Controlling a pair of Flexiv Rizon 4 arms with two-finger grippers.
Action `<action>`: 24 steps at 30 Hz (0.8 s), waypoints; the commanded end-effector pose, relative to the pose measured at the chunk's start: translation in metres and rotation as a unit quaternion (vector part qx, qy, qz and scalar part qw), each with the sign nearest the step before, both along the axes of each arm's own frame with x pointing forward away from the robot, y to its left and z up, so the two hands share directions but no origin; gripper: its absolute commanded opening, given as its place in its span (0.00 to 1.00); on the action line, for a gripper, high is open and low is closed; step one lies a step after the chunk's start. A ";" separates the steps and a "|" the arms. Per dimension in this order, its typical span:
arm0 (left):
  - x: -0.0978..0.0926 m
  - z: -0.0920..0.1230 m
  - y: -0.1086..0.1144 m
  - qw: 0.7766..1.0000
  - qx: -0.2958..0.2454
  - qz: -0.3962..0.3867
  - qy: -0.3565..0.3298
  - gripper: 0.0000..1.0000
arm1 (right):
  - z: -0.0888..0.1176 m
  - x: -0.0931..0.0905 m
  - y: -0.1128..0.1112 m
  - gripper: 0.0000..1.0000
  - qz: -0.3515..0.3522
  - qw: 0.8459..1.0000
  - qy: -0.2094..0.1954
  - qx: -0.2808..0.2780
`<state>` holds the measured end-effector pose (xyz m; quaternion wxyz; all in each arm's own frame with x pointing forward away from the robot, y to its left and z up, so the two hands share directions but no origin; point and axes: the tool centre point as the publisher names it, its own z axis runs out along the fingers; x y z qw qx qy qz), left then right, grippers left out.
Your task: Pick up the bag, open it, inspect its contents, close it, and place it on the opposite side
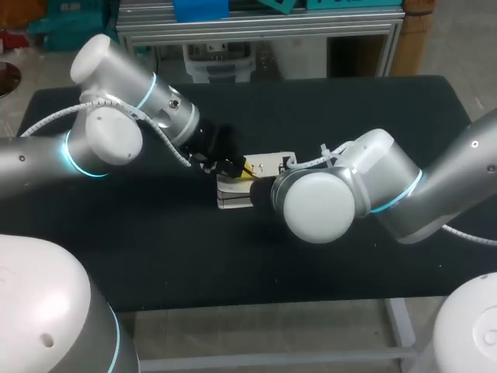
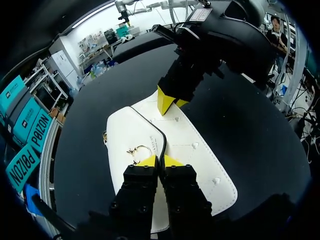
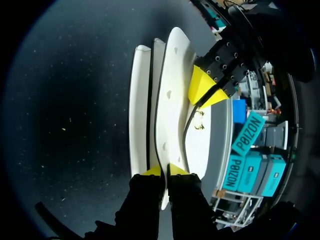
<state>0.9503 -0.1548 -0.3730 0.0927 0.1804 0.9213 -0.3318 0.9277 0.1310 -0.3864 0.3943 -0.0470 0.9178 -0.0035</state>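
Head view puts both arms over the middle of the table (image 1: 155, 256), meeting at the white bag (image 1: 233, 196). The left gripper (image 2: 160, 161) has its yellow tips pressed nearly together, pinching the black-trimmed edge of the bag's flap near the middle of the bag's length. Just beside its fingers, on the flap's face, sits a small gold ring (image 2: 140, 150). The bag stretches straight ahead of that gripper to its far end. There the right gripper (image 3: 165, 171) pinches a white panel between its own tips, which are likewise almost closed. So the bag is held between the two tools, one near the middle and one near the far end, and its long axis seems to run from one gripper to the other. Its flap face turns up toward the left wrist, while from the right wrist it shows edge-on, as thin layers slightly parted. Whether it rests on the table or hangs just clear cannot be told.

As a judgement, the grasp is made and the opening is only starting: the flap lies nearly flat and nothing inside shows. Opening it wide, inspecting, closing and setting it on the opposite side all remain.
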 end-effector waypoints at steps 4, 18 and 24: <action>0.005 -0.008 -0.015 1.000 0.010 -0.001 -0.005 0.00 | -0.006 -0.001 -0.002 0.00 0.003 1.000 -0.008 0.004; 0.020 -0.008 0.012 0.999 0.018 0.039 -0.005 0.00 | -0.006 -0.001 -0.002 0.00 0.003 1.000 -0.008 0.004; 0.016 -0.006 0.016 0.999 0.011 0.030 0.005 0.00 | -0.006 -0.001 -0.002 0.00 0.003 1.000 -0.008 0.004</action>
